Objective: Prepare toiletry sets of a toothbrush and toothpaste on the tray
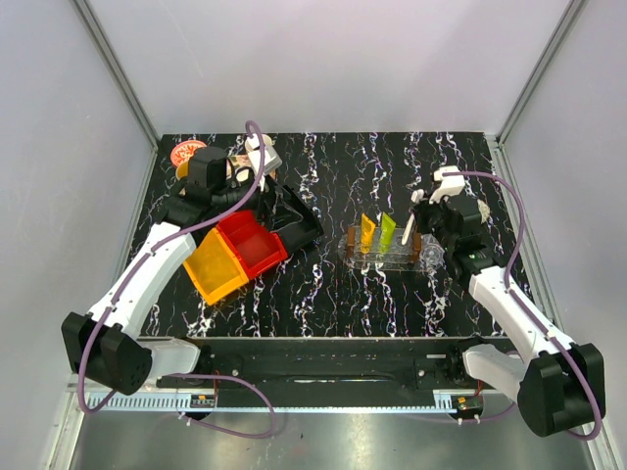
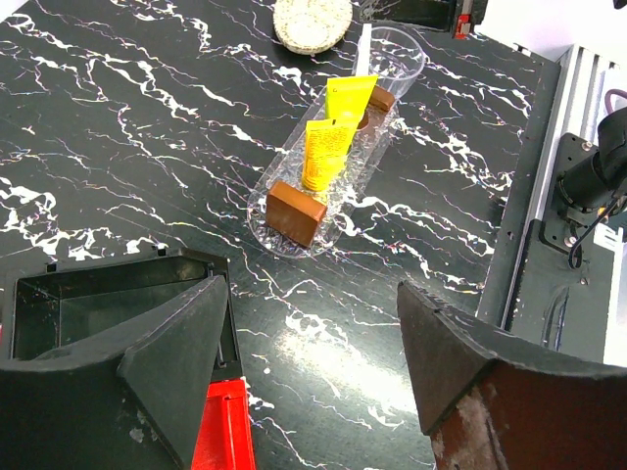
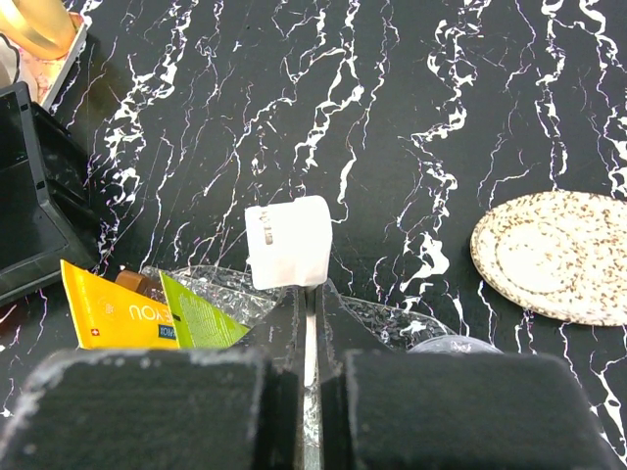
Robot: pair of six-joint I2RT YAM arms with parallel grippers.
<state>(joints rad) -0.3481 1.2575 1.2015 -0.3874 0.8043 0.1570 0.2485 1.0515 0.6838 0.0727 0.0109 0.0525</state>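
Where the right claw point(image 3: 306, 294) hangs: above the right end of the tray point(image 2: 402, 59), pinched shut on the toothbrush point(image 3: 287, 242), which stands upright.
Rack point(image 2: 296, 211): on the tray, holding the orange toothpaste tube point(image 1: 367, 231) and the green toothpaste tube point(image 1: 388, 230) upright, side by side.
Left claw point(image 2: 309, 304): spread wide, holding nothing, above the black bin point(image 2: 118, 269) at the left of the worktop point(image 1: 323, 294).

Black marbled table point(image 1: 323, 294): bins point(image 1: 257, 243), clear tray point(image 2: 402, 59), speckled plate point(image 3: 554, 255), perhaps floral tray point(image 3: 44, 61).
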